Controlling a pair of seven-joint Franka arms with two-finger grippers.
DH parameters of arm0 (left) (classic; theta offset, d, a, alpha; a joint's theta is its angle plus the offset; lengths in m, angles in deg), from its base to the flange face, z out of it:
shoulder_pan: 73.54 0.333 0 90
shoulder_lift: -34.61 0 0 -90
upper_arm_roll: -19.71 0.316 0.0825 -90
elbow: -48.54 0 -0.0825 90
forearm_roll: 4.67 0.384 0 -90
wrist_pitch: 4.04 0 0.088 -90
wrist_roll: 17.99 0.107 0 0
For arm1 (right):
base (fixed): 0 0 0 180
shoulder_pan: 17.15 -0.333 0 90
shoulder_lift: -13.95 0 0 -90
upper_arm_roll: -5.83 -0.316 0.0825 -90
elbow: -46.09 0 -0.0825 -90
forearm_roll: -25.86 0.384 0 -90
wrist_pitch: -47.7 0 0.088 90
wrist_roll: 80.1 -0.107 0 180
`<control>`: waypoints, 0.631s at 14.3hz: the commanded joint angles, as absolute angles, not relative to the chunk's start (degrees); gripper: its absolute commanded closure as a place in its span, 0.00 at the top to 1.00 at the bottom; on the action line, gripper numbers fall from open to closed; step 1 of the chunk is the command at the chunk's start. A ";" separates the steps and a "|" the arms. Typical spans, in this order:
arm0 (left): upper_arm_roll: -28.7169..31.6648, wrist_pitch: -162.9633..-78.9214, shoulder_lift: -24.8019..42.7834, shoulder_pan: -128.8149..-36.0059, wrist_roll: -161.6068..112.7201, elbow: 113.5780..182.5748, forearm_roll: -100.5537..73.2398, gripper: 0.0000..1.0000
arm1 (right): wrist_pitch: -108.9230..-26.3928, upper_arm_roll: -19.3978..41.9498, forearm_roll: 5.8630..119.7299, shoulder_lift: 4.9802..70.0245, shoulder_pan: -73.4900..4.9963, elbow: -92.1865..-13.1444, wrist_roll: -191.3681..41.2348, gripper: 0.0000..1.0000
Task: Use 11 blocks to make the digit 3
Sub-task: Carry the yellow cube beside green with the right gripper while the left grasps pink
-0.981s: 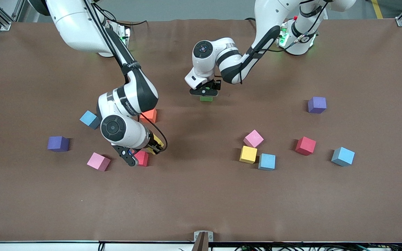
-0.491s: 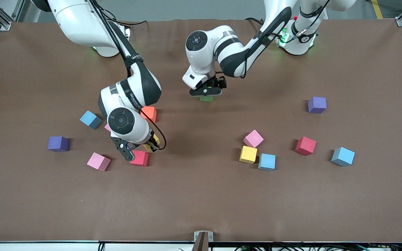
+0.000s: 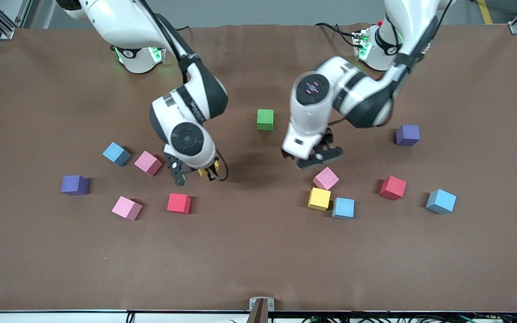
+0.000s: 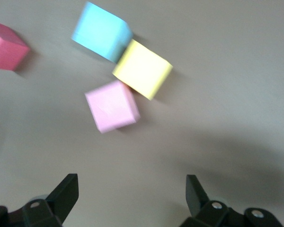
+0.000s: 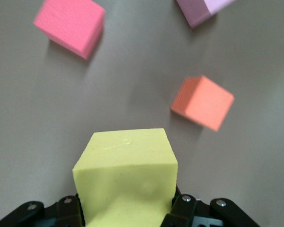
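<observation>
Front view showed a brown table [image 3: 258, 251] with grey floor and metal framing at its edges. Along that view from its left edge: a purple cube [image 3: 75, 185], a pink cube [image 3: 126, 208], a blue cube [image 3: 116, 154], another pink cube [image 3: 147, 163] and a red cube [image 3: 179, 203] lay loose and apart at the right arm's end.

The right arm reached down from its base, elbow bent, and the right gripper [image 3: 194, 172] hung over bare table just beside the second pink cube and above the red cube, its fingers clamped on a yellow cube [image 5: 128, 184]. The right wrist view showed an orange cube [image 5: 202, 102] on the table near it.

A green cube [image 3: 265, 119] sat alone mid-table, between the two arms.

The left arm curved down from its base, and the left gripper [image 3: 313, 158] hovered with fingers spread wide and empty, directly over a third pink cube [image 3: 326, 178]. Just under that lay a second yellow cube [image 3: 319, 198] touching a second blue cube [image 3: 343, 208]. Toward the left arm's end lay another red cube [image 3: 392, 187], a second purple cube [image 3: 407, 135] and a third blue cube [image 3: 441, 201].

Only the green cube so far formed part of the digit.
</observation>
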State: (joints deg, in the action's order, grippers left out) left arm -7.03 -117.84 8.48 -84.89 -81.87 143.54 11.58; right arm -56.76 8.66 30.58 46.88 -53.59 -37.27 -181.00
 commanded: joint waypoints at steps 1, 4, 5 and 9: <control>-7.62 -117.16 5.36 -82.33 -82.76 143.02 11.51 1.00 | -58.11 8.73 30.69 44.19 -55.37 -41.61 -187.14 0.00; -7.62 -118.03 2.28 -81.54 -88.73 143.11 12.03 1.00 | -71.16 8.73 35.34 38.33 -55.12 -54.30 -189.35 0.00; -7.54 -118.39 1.83 -81.36 -89.18 143.20 12.03 1.00 | -76.00 8.73 37.01 35.86 -55.12 -59.33 -189.35 0.00; -7.45 -124.00 0.95 -79.16 -91.89 147.76 12.12 1.00 | -82.29 8.47 42.47 34.08 -56.00 -65.61 -192.77 0.00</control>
State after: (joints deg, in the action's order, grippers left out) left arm -7.01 -121.34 0.40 -80.23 -89.51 145.10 11.57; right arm -79.83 8.91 40.33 37.91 -55.70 -60.08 -190.10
